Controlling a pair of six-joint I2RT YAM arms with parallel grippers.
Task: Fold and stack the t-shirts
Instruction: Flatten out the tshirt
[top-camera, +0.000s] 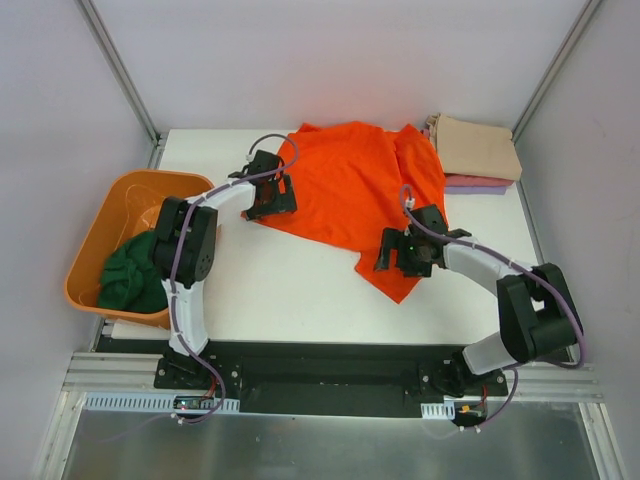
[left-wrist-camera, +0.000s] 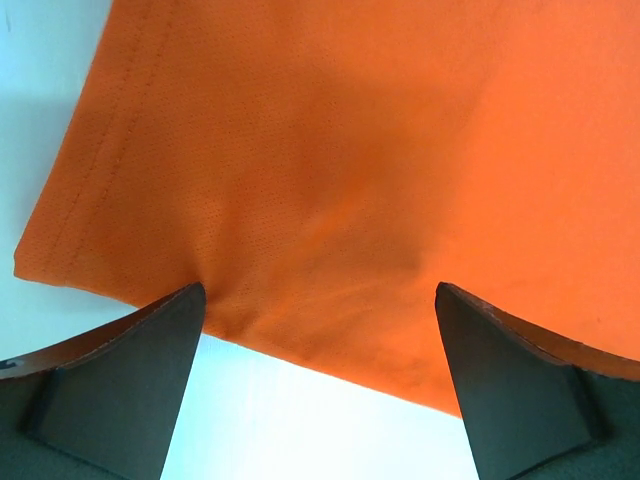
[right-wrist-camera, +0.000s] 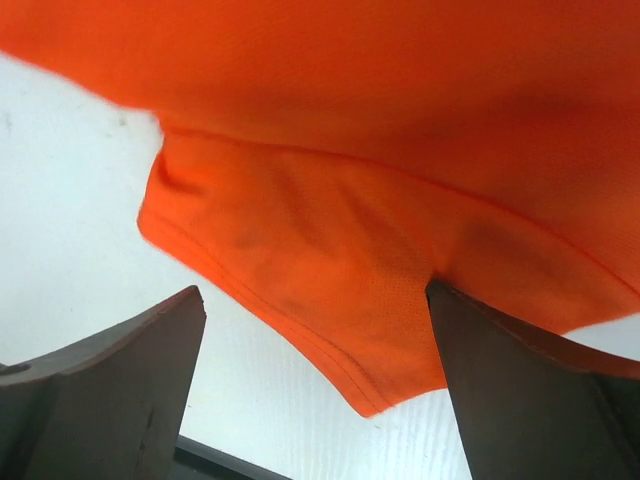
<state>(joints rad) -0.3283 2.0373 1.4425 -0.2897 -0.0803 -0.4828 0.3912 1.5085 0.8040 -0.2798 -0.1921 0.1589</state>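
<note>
A bright orange t-shirt (top-camera: 350, 185) lies spread and rumpled on the white table (top-camera: 280, 280). My left gripper (top-camera: 268, 200) stands open at the shirt's left edge; in the left wrist view the orange hem (left-wrist-camera: 330, 200) runs between the two dark fingers (left-wrist-camera: 120, 390), which hold nothing. My right gripper (top-camera: 398, 255) is open over the shirt's lower right corner; the right wrist view shows that orange sleeve corner (right-wrist-camera: 330, 290) between the wide-apart fingers (right-wrist-camera: 530, 390). A folded tan t-shirt (top-camera: 478, 148) lies on a lavender one (top-camera: 475, 184) at the back right. A dark green t-shirt (top-camera: 130, 275) sits bunched in the tub.
A rigid orange plastic tub (top-camera: 105, 225) stands on the table's left end, beside the left arm. Metal frame posts (top-camera: 120, 70) rise at the back corners. The black base rail (top-camera: 320, 375) runs along the near edge.
</note>
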